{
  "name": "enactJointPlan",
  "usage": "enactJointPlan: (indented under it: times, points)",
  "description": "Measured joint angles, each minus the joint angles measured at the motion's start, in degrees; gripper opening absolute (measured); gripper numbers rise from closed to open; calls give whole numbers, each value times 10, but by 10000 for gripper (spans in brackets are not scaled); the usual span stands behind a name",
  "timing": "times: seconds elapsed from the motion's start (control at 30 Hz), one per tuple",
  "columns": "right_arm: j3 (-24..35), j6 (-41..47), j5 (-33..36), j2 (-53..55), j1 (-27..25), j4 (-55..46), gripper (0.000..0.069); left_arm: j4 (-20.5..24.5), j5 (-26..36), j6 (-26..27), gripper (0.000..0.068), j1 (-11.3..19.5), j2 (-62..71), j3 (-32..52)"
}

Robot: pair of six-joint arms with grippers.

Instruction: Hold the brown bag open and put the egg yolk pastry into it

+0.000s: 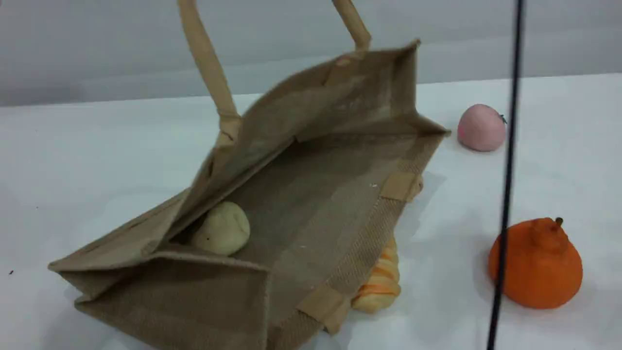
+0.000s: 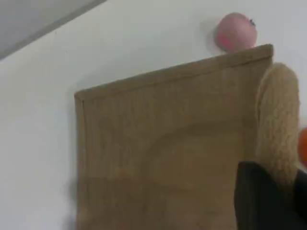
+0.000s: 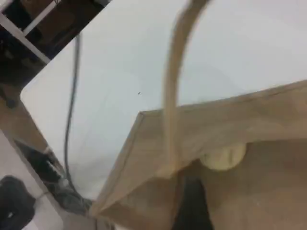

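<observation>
The brown bag lies on its side with its mouth wide open toward the camera. One beige handle is pulled straight up past the top edge of the scene view. In the left wrist view my left gripper is shut on that handle, above the bag's outer wall. The egg yolk pastry, a small cream bun, rests inside the bag near its bottom fold. It shows again in the right wrist view. There it lies apart from my right gripper, of which only one dark blurred fingertip shows.
A striped orange-and-cream loaf pokes out from under the bag's lower rim. A pink ball and an orange pear-shaped fruit sit to the right. A black cable hangs down in front of them.
</observation>
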Motion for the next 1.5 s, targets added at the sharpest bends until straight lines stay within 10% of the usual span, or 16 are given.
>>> enactJointPlan:
  times: [0.67, 1.13, 1.5]
  points:
    - [0, 329, 190, -350, 1, -325, 477, 1, -111, -3, 140, -13, 40, 200]
    - [37, 423, 214, -512, 1, -398, 477, -57, -94, -9, 470, -18, 40, 212]
    - [145, 424, 210, -556, 1, -426, 478, -39, -49, 4, 495, -18, 20, 212]
